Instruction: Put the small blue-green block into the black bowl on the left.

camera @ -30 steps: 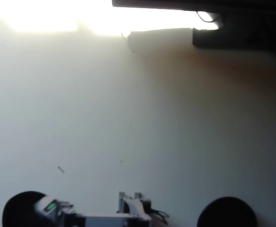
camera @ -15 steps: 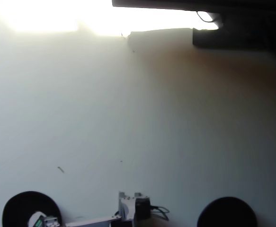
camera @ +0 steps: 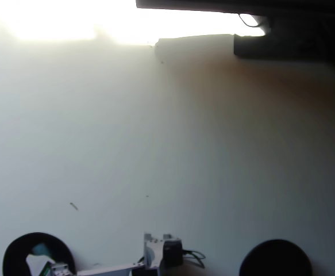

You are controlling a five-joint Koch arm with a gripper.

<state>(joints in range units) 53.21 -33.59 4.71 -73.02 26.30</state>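
Down at the bottom edge of the overhead view we see the white arm (camera: pixel 112 268) stretched flat leftward from its base (camera: pixel 162 253), the tool (camera: pixel 43 267) over the black bowl (camera: pixel 18 248) at lower left. The small blue-green block (camera: pixel 39 249) sits inside that bowl, just above the tool. Whether the tool is wide or narrow, we cannot tell. A second black bowl (camera: pixel 276 257) rests on the pale desk (camera: pixel 167 144) at lower right.

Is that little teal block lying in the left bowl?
Yes, the teal block shows against the dark inside of the left bowl, just above the gripper.
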